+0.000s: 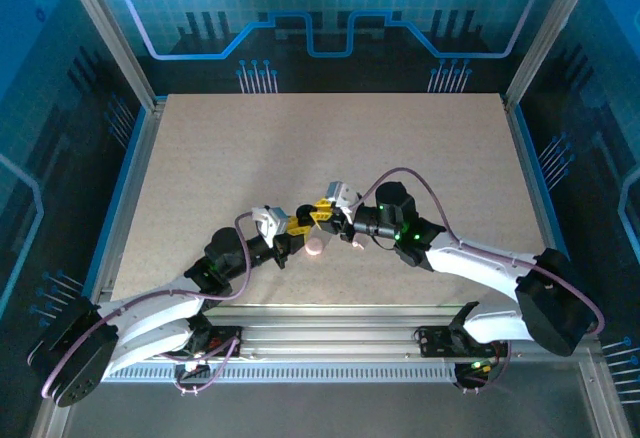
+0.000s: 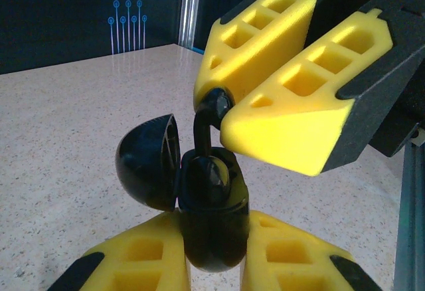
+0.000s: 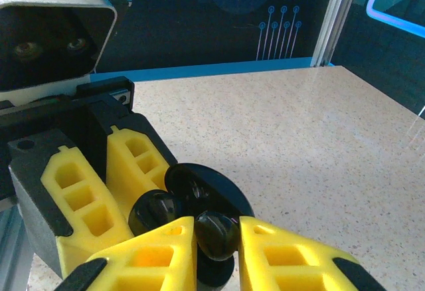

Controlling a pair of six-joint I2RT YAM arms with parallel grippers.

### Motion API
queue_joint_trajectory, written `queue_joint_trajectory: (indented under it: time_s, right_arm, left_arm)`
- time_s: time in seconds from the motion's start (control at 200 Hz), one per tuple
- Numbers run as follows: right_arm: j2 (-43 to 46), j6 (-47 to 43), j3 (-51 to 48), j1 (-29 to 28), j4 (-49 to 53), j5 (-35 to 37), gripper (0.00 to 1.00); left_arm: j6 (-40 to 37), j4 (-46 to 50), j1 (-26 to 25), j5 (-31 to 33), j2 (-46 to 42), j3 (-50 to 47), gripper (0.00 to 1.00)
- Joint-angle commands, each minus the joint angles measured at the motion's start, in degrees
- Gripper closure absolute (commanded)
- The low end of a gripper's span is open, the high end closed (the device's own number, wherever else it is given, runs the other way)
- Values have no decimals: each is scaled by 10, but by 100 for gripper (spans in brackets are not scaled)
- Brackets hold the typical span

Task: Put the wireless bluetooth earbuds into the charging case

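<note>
Above the middle of the worktop (image 1: pixel 200 158) the two arms meet. The left gripper's (image 2: pixel 212 248) jaws are clenched on the open black case (image 2: pixel 147 161). Just above it, the right gripper's (image 3: pixel 216 241) jaws appear to pinch a black earbud (image 3: pixel 216 231), whose stem reaches down into the case.

The tabletop (image 2: pixel 80 125) was that speckled beige stuff, stone-look laminate maybe, smooth with a faint sheen. The yellow finger pads (image 2: pixel 292 118) looked like matt plastic, a bit grainy, with open cells moulded in, and their black backing (image 2: pixel 378 85) was matt plastic too. The charging case (image 2: pixel 212 231) was super glossy black plastic, reflections all over it, and the black earbud (image 3: pixel 216 232) had the same wet-looking shine. The frame posts (image 1: pixel 108 30) looked like brushed metal, dull silver.
</note>
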State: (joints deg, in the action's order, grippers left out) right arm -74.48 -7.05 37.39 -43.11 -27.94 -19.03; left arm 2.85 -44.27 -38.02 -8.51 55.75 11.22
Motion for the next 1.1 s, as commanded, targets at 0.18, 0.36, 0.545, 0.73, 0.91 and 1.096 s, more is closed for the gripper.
queue_joint_trajectory:
  time_s: [0.18,0.36,0.545,0.73,0.91,1.096]
  right_arm:
    - [-11,0,13,0,37,-36,78]
    - [-4,-3,9,5,40,-49,80]
    - [0,-8,8,18,34,-88,82]
    - [-3,-11,12,24,46,-119,82]
    - [-2,-22,20,37,78,-150,80]
    - [0,-39,28,49,107,-183,80]
  left_arm:
    - [-10,-37,3,-3,-14,30,92]
    - [-13,-36,3,-5,-14,28,92]
    - [-17,-40,2,-12,-12,26,92]
    - [-20,-44,2,-19,-13,25,92]
    - [-21,-44,2,-26,-18,24,92]
    - [-21,-46,3,-35,-22,25,92]
